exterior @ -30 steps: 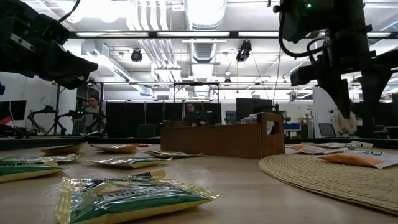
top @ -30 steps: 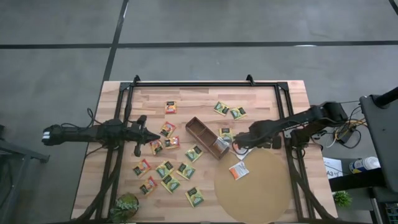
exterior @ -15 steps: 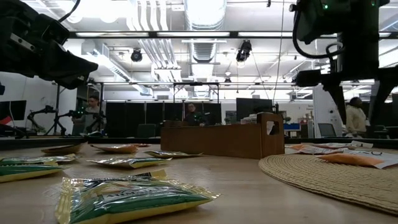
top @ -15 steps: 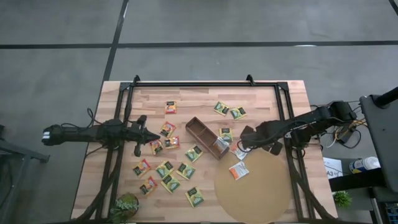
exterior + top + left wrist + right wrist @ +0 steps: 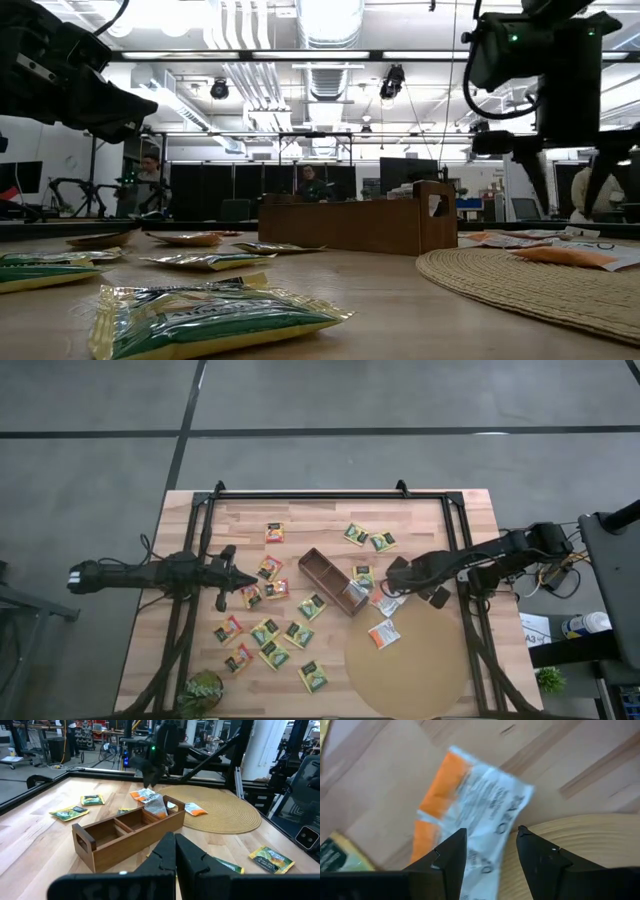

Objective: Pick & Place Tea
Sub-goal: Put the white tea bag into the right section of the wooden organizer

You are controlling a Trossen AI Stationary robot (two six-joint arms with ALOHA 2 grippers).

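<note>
My right gripper (image 5: 392, 588) (image 5: 490, 845) is open and hovers just above a white-and-orange tea sachet (image 5: 386, 603) (image 5: 480, 825). That sachet lies flat, partly on the wood and partly on the edge of the round tan mat (image 5: 410, 670). Its fingers stand over the sachet without touching it. An orange sachet (image 5: 383, 633) lies on the mat. The brown box (image 5: 333, 581) (image 5: 130, 832) has a sachet (image 5: 157, 805) standing in its end compartment nearest the mat. My left gripper (image 5: 240, 582) (image 5: 175, 852) is shut and waits left of the box.
Several green-yellow and orange-red sachets (image 5: 270, 630) lie scattered left of and nearer than the box, with two more (image 5: 365, 538) at the far side. A small potted plant (image 5: 203, 692) stands at the near left corner. Black frame rails run along the table's sides.
My right gripper has come down a little. It is now closer to the white-and-orange sachet lying at the mat's edge.
</note>
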